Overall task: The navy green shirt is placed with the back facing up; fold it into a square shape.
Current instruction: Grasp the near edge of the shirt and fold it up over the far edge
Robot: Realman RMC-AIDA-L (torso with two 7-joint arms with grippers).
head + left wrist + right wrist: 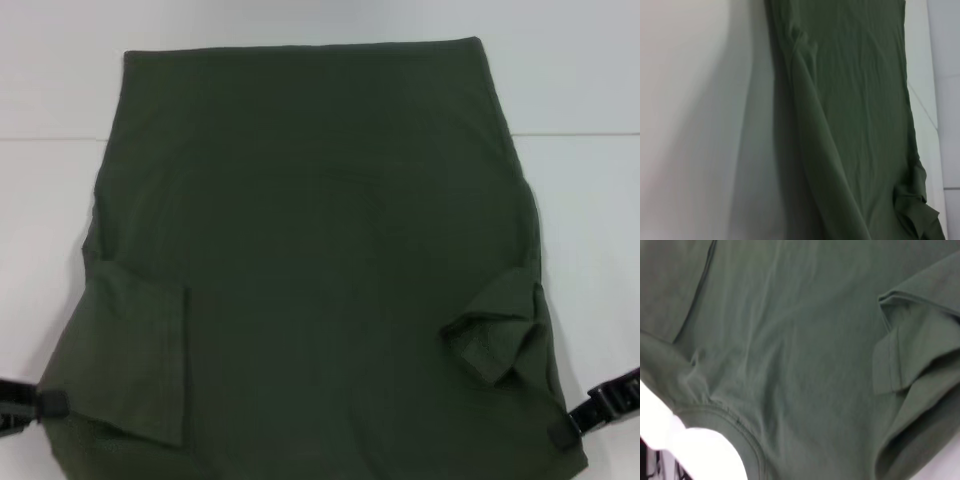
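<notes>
The navy green shirt (320, 250) lies spread over the white table, its straight hem at the far end. Both short sleeves are folded inward: the left sleeve (140, 350) lies flat and the right sleeve (495, 335) is crumpled. My left gripper (48, 404) pinches the shirt's near left corner. My right gripper (565, 433) pinches the near right corner. The left wrist view shows the shirt (855, 100) running along the table with a shadow beside it. In the right wrist view the shirt (805, 355) fills the picture, with its collar (740, 435) and one folded sleeve (910, 355).
The white table (60, 80) shows on both sides of the shirt and beyond its far hem. A thin seam line (50, 138) crosses the table behind the shirt.
</notes>
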